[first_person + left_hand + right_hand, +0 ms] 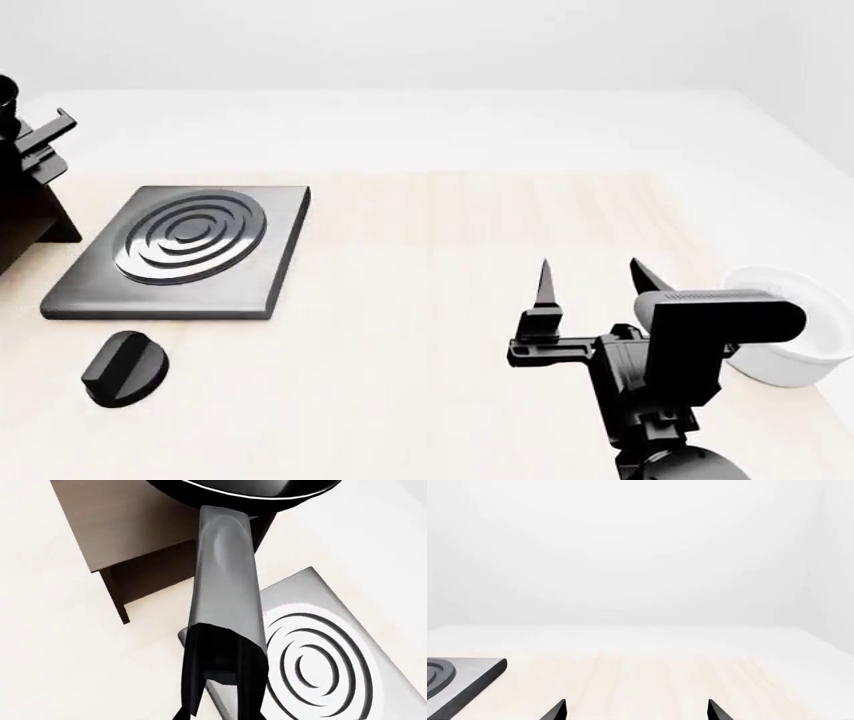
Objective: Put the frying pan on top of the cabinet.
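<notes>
In the left wrist view my left gripper (pixel 223 680) is shut on the long grey handle (pixel 223 575) of the black frying pan (pixel 247 489). The pan's round body is held in the air above the dark brown cabinet (pixel 127 525), over the corner nearest the grey plate. Only part of the pan shows. In the head view the pan is out of view. The left arm (pixel 34 140) and a dark piece of the cabinet (pixel 27 235) show at the left edge. My right gripper (pixel 587 275) is open and empty above the table's right half; its fingertips (pixel 560 711) stand wide apart.
A square grey plate with concentric rings (pixel 187 245) lies right beside the cabinet; it also shows in the left wrist view (pixel 320 650) and the right wrist view (pixel 460 680). A black knob (pixel 123 368) lies in front of it. A white bowl (pixel 787 335) stands at the right.
</notes>
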